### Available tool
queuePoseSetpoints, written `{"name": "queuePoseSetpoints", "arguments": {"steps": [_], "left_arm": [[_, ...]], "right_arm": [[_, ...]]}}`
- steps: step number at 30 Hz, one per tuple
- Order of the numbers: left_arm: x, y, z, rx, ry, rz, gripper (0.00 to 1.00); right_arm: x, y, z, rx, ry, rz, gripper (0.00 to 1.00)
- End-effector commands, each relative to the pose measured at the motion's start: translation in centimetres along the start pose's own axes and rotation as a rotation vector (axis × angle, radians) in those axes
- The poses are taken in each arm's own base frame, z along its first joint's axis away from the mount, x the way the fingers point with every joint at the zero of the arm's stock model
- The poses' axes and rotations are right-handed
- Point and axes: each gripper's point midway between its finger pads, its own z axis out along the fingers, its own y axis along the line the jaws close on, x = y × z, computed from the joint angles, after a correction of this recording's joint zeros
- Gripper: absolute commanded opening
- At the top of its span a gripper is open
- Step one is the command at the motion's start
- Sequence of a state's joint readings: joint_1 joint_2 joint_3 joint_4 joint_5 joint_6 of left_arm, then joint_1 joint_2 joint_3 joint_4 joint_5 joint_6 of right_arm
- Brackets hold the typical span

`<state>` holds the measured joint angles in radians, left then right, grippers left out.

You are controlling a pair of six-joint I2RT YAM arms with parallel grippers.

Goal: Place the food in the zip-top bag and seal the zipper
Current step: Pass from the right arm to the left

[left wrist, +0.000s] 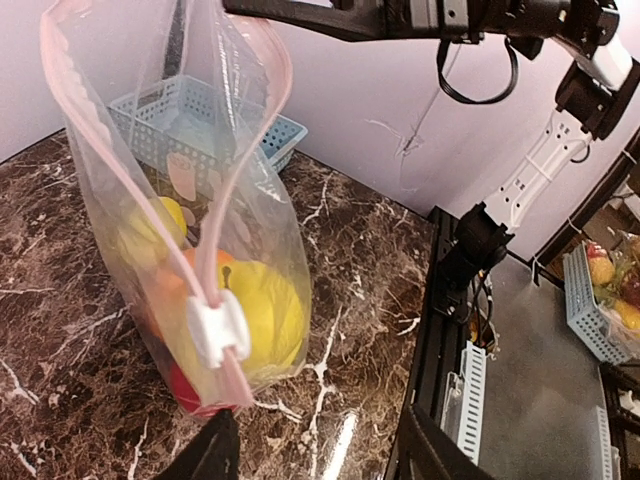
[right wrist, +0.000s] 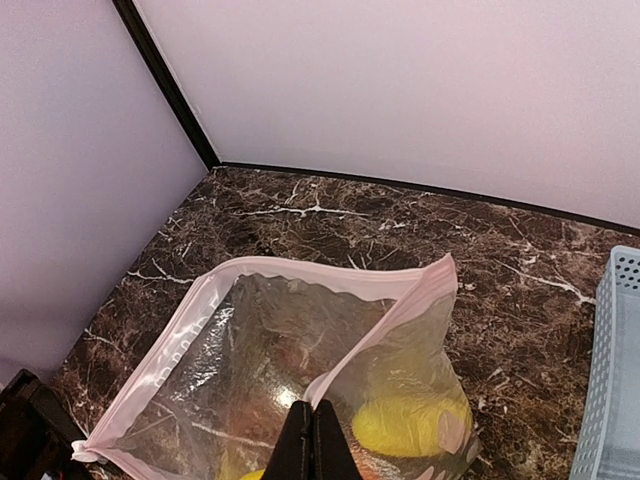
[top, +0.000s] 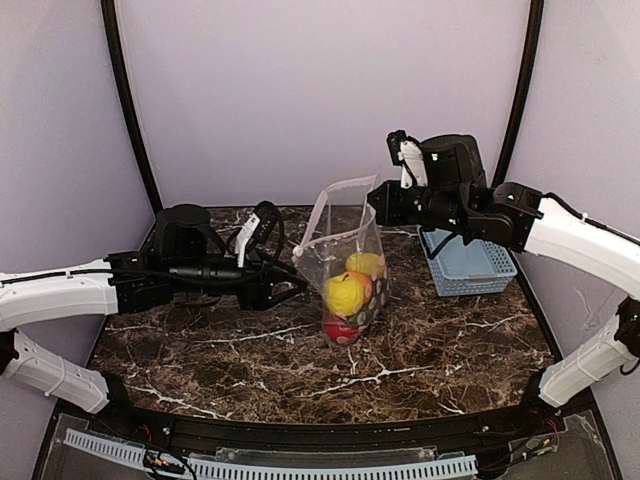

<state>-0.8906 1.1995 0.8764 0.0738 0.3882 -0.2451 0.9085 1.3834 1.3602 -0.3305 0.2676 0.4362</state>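
Top external view: the zip-top bag (top: 338, 245) is seen held upright at the middle of the tabletop (top: 450, 340), its bottom seemingly resting on the marble surface. The bag's upper right corner is pinched by the right arm's fingers (right wrist: 302, 440), which are pressed tightly together on the rim, as is shown in the right wrist view. The zipper (right wrist: 300, 268) is not sealed: the whitish-pink strip is spread into a wide loop, so the mouth stands open. A white slider (left wrist: 218, 328) is seen on the strip in the left wrist view, low on the side of the bag facing that camera.

The food is contained in the bag. A yellow piece (top: 343, 295) is set at the front, a second yellow piece (top: 366, 264) is placed behind it, an orange piece (top: 366, 288) is wedged between them, and a red apple (top: 340, 328) is lodged at the very bottom.

The left arm's fingers (left wrist: 212, 455) are spread wide and nothing is held by them. They are positioned just beside the lower left side of the bag; whether the plastic is touched by them cannot be told.

A light-blue basket (top: 470, 268) is found on the tabletop to the right of the bag, below the right arm.
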Motion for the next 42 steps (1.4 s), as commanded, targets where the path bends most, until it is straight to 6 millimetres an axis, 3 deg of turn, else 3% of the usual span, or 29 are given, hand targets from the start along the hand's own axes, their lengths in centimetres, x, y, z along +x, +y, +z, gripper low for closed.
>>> {"name": "queuePoseSetpoints", "arguments": {"steps": [1, 4, 11, 14, 23, 37, 42], "left_arm": [[-1.2, 1.0, 0.1, -0.051, -0.087, 0.002, 0.48], [-1.5, 1.8, 0.1, -0.099, -0.105, 0.004, 0.41], [-1.8, 2.3, 0.5, -0.114, -0.120, -0.002, 0.34], [-1.8, 3.3, 0.6, -0.172, -0.119, -0.017, 0.29], [-0.3, 5.5, 0.4, -0.279, -0.092, -0.091, 0.32], [-1.7, 4.8, 0.7, -0.234, -0.154, -0.110, 0.33], [-2.8, 4.1, 0.5, -0.199, -0.198, -0.092, 0.27]], "right_arm": [[-2.3, 0.4, -0.7, -0.007, -0.075, 0.028, 0.00], [-2.4, 0.4, -0.9, -0.010, -0.077, 0.028, 0.00], [-2.5, 0.7, -0.7, -0.021, -0.074, 0.025, 0.00], [-2.6, 0.8, -0.7, -0.024, -0.074, 0.026, 0.00], [-2.6, 0.8, -0.8, -0.025, -0.075, 0.022, 0.00], [-2.4, 0.8, -0.9, -0.030, -0.067, 0.021, 0.00], [-2.3, 0.7, -1.0, -0.024, -0.064, 0.021, 0.00]]}}
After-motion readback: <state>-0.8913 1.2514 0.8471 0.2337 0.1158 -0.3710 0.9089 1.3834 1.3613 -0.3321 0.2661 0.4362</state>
